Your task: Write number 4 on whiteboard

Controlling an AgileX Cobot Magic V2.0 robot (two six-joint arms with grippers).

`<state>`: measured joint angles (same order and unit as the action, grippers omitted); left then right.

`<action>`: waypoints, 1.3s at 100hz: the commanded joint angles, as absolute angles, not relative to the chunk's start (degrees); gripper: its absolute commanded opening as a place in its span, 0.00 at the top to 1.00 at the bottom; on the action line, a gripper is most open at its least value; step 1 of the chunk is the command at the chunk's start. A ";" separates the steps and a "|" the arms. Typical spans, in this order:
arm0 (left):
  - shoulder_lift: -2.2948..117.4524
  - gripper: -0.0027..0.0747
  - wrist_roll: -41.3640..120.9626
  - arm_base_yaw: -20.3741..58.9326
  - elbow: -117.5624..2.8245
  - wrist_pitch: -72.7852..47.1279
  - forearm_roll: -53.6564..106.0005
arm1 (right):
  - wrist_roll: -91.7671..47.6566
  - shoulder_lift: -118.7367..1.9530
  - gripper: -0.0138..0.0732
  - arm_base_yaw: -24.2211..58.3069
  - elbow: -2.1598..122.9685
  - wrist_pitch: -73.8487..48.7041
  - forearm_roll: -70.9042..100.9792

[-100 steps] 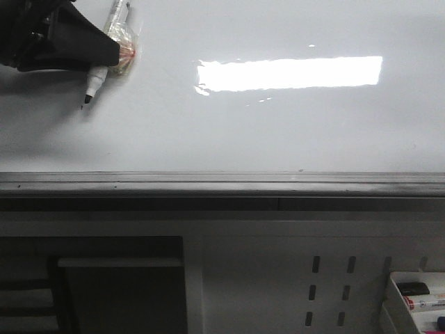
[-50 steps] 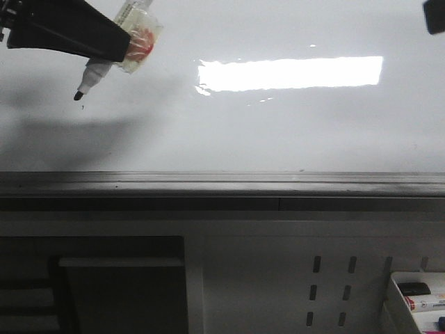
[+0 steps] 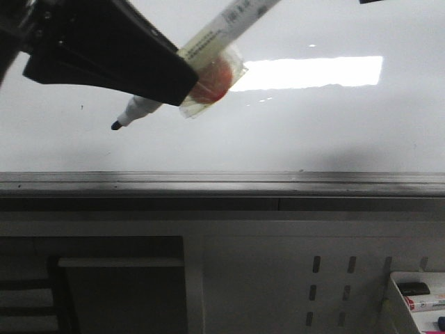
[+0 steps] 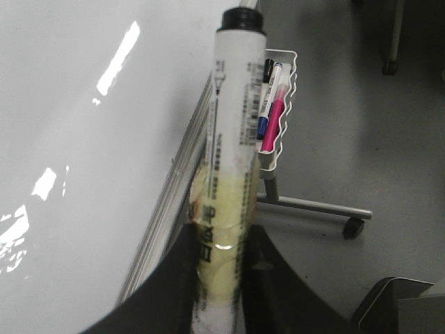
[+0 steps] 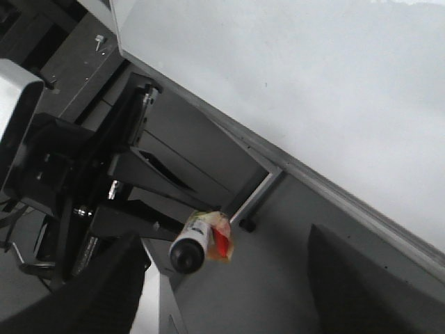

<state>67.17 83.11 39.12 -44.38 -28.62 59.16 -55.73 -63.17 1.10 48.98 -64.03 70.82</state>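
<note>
Lowered and swung toward the camera since half a second ago, the left gripper (image 3: 156,87) now looks much bigger in the front view, and the marker (image 3: 208,62) it carries has tipped over to lie more slanted. Its fingers (image 4: 177,278) are pressed tight on the marker's taped middle, one on each side. The marker's long body runs from its black tip, down low near the grey rail (image 3: 222,184), up and away to its back end above the bright light patch on the whiteboard (image 3: 334,132). The tip seems to hang in front of the board, not touching it, but I cannot be sure from here. No number 4 is on the board yet; only a tiny dark dot (image 3: 81,107) shows, just to the left of the tip. So the writing spot lies straight ahead of the tip, on the white board above the rail, and the left arm is the near one. The right gripper (image 5: 229,292) sits close by, looking back at the marker's end, and its fingers are spread apart, holding nothing.
</note>
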 commanded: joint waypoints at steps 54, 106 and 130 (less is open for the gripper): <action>66.57 0.99 81.77 43.27 -46.09 -19.58 60.54 | -53.13 -71.83 0.33 16.87 59.35 -62.94 66.15; 66.57 0.99 81.77 43.27 -46.09 -19.15 60.55 | -53.45 -74.67 0.62 19.31 60.44 -61.02 65.19; 66.57 0.99 81.77 43.27 -46.09 -19.15 60.68 | -55.83 -75.18 0.92 19.31 60.44 -62.36 65.19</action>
